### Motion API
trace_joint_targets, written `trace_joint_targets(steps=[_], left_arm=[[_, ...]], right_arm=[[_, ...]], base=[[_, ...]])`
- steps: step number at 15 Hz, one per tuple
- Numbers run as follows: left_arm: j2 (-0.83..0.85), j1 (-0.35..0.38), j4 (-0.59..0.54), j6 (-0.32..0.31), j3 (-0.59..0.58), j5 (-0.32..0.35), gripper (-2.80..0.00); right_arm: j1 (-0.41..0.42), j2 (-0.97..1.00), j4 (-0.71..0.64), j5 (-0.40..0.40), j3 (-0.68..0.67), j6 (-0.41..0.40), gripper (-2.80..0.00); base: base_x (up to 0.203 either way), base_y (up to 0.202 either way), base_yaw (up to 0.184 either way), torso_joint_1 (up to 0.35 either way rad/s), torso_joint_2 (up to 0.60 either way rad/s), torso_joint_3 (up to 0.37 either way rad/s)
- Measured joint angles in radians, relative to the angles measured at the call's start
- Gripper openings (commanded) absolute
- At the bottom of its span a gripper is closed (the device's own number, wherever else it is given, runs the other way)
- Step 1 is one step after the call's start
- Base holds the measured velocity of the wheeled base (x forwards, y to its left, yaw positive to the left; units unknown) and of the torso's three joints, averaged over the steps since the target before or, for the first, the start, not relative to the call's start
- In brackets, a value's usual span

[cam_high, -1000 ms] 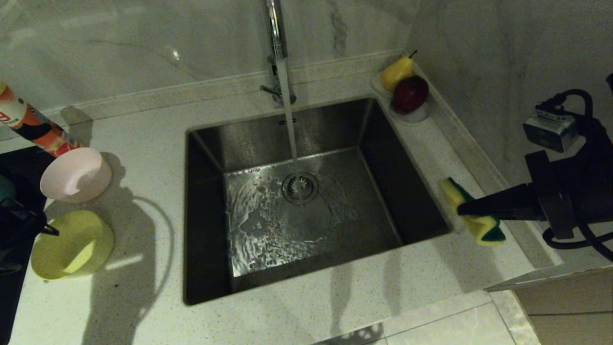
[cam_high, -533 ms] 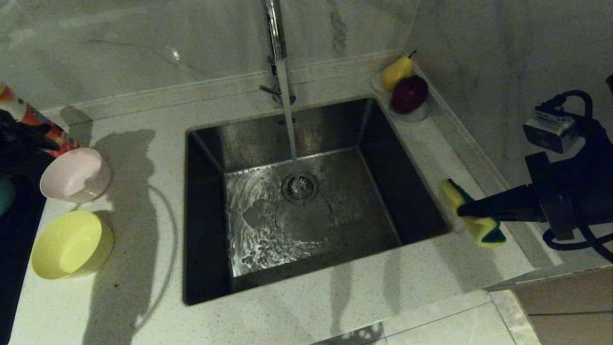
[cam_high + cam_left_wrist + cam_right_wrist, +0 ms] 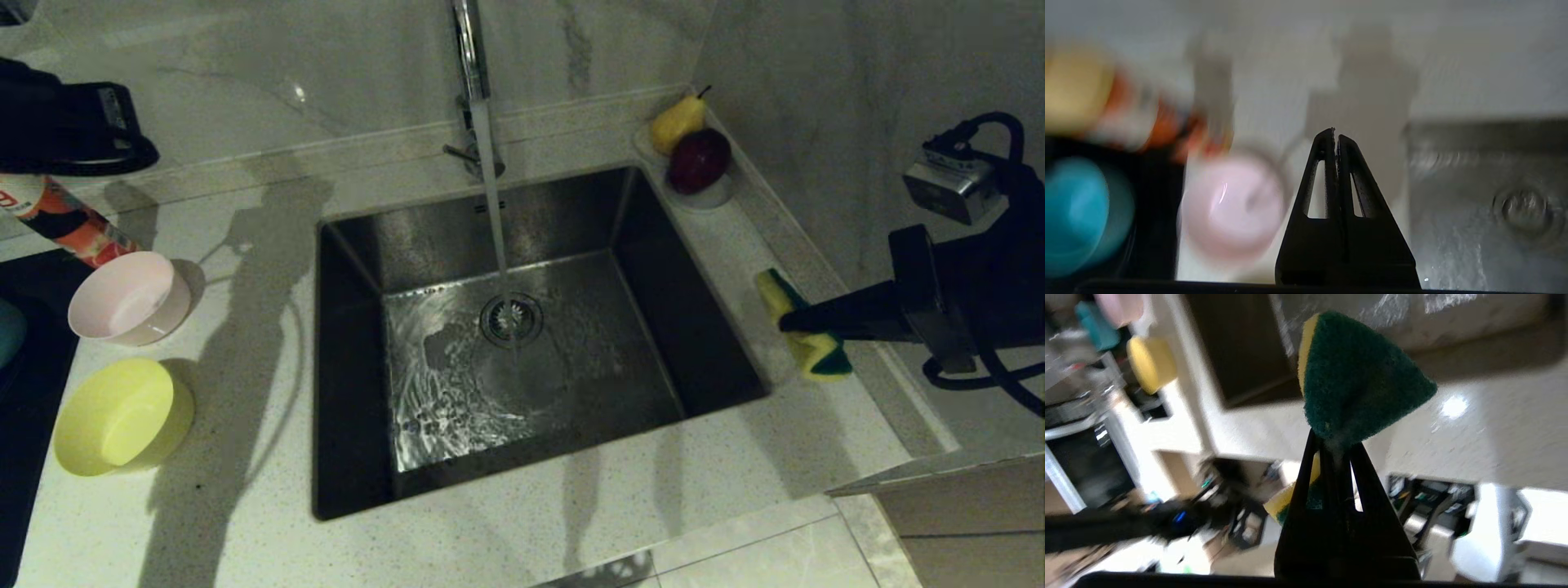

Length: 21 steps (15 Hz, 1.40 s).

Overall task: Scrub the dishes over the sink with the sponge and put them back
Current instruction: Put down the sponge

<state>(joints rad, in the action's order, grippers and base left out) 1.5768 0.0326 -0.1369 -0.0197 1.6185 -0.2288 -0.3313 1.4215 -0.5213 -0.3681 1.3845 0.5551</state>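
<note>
No text can be read; the orange-and-white can standing far left on the tabletop (image 3: 245, 457) bears printing, but its letters are too small to tell.

This is a home kitchen. A square stainless steel sink (image 3: 522, 343) fills the frame's centre, set in a pale speckled stone counter (image 3: 245, 490), with a chrome tap (image 3: 469, 49) running water at top centre, veined marble-look walls behind, and a yellow pear (image 3: 676, 122) and dark red apple (image 3: 699, 159) upper right.
</note>
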Motion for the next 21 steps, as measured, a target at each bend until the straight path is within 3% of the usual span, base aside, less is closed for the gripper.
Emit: trace_joint_targets(steps=[2, 5, 8, 10, 14, 17, 21], left_arm=[[0.012, -0.096, 0.081, -0.017, 0.002, -0.011, -2.80], [-0.001, -0.240, 0.098, -0.029, 0.000, -0.015, -2.80], [-0.091, -0.351, 0.099, -0.039, -0.074, -0.019, -2.80], [-0.175, -0.381, 0.102, -0.045, -0.126, -0.034, -2.80], [-0.399, -0.389, 0.114, -0.025, -0.240, -0.159, -2.80], [-0.603, -0.277, 0.111, -0.018, -0.383, -0.232, -2.80], [-0.902, -0.161, 0.114, -0.007, -0.658, -0.245, -2.80]], right_arm=[[-0.031, 0.003, 0.000, 0.085, 0.023, 0.000, -2.80], [-0.072, 0.016, 0.005, 0.228, 0.051, -0.002, -2.80], [-0.096, 0.020, 0.008, 0.265, 0.065, -0.001, -2.80], [-0.099, 0.022, 0.007, 0.284, 0.067, -0.001, -2.80], [-0.105, 0.024, 0.007, 0.292, 0.067, 0.000, -2.80], [-0.108, 0.027, 0.007, 0.323, 0.064, 0.000, -2.80], [-0.119, 0.020, 0.008, 0.325, 0.060, 0.000, -2.80]], base=[[0.000, 0.000, 0.000, 0.000, 0.00, 0.000], [0.000, 0.000, 0.000, 0.000, 0.00, 0.000], [0.000, 0.000, 0.000, 0.000, 0.00, 0.000], [0.000, 0.000, 0.000, 0.000, 0.00, 0.000], [0.000, 0.000, 0.000, 0.000, 0.00, 0.000], [0.000, 0.000, 0.000, 0.000, 0.00, 0.000], [0.000, 0.000, 0.000, 0.000, 0.00, 0.000]])
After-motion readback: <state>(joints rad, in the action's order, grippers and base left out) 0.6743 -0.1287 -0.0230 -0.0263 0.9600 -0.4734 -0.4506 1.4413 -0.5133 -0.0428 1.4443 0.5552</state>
